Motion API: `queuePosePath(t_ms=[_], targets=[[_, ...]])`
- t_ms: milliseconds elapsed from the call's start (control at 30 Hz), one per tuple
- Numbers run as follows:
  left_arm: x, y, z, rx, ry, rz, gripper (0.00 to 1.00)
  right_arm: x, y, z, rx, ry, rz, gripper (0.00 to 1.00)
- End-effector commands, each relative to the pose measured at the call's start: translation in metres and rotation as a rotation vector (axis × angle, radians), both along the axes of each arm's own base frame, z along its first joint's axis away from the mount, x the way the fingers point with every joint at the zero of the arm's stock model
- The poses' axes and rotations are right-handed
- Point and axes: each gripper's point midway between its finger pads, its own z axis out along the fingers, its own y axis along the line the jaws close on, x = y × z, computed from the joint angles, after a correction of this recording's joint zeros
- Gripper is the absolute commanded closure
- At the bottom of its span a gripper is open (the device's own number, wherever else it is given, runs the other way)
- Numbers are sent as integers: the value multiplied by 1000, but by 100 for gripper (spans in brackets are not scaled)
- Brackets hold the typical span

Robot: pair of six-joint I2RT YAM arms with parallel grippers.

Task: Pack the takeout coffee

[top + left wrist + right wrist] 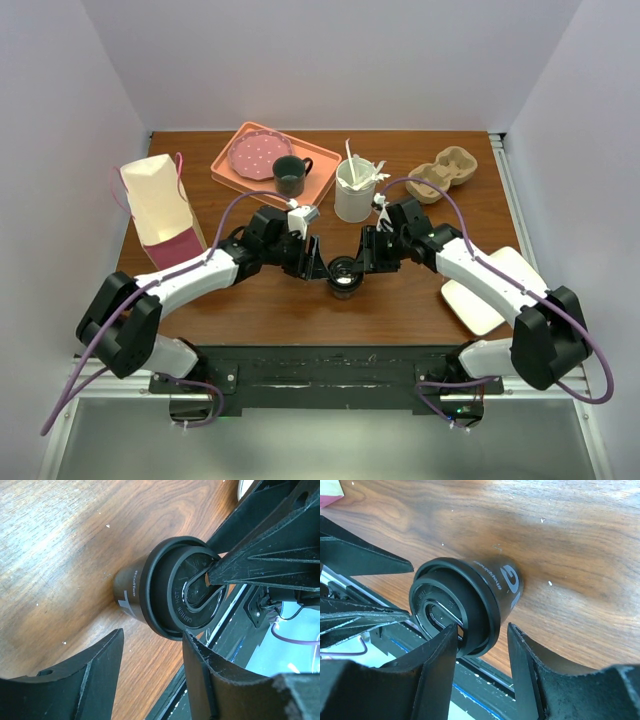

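The bench (400,310) is hard wood; a cup tipped on it would roll and spill; the paper bag (160,205) stands well off beyond the outer side of the left jaws, and I judge it the place the coffee must reach, so a long carry lies ahead and a weak hold would fail on the way.

The left jaws (152,635) stand released, fingers apart, nothing between them; the takeout coffee (131,587) stands upright on the bench just beyond their tips, midway between the two sets of jaws. The right jaws (482,627) are parted across the cup's rim; one finger lies over the top of the lid (172,595), touching it, and the other sits outside the cup wall; whether they are pinching or only resting there I cannot tell, since the finger hides the contact.

The dangers, as I judge them:
- The two sets of jaws are close, tip to tip; closing the left pair now could knock the right fingers.
- A push from the right finger on the lid could tilt the cup toward the left jaws.
- A lift by the rim alone could pull the lid free and leave the cup behind.
- A hard squeeze on the paper wall could buckle it and pop the lid.
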Motion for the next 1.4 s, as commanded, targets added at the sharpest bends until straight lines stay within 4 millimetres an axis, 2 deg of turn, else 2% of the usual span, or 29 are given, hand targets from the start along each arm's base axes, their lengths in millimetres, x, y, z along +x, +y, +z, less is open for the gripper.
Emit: queuePosePath(t_ms=[0, 167, 300, 333, 367, 467, 767, 1133, 1367], targets=[[10, -15, 25, -56, -57, -31, 43, 3, 0, -2, 1, -21, 15, 53], [24, -13, 44, -18, -110, -3, 35, 3, -1, -2, -1, -26, 17, 54], [20, -22, 45, -35, -83, -74, 31, 2, 0, -2, 9, -28, 18, 56], [16, -25, 37, -34, -50, -98, 31, 2, 1, -2, 16, -29, 20, 56], [10, -30, 38, -56, -24, -135, 31, 2, 2, -2, 19, -27, 21, 57], [7, -33, 25, -30, 1, -156, 32, 3, 3, -1, 23, -29, 21, 58], [21, -24, -1, 72, -32, -113, 38, 2, 4, -7, 27, -28, 28, 63], [14, -5, -47, 172, 42, -54, 46, -12, -1, -40, 47, 6, 27, 68], [10, 8, -68, 242, 96, -1, 48, -18, -22, -62, 13, 32, -21, 71]])
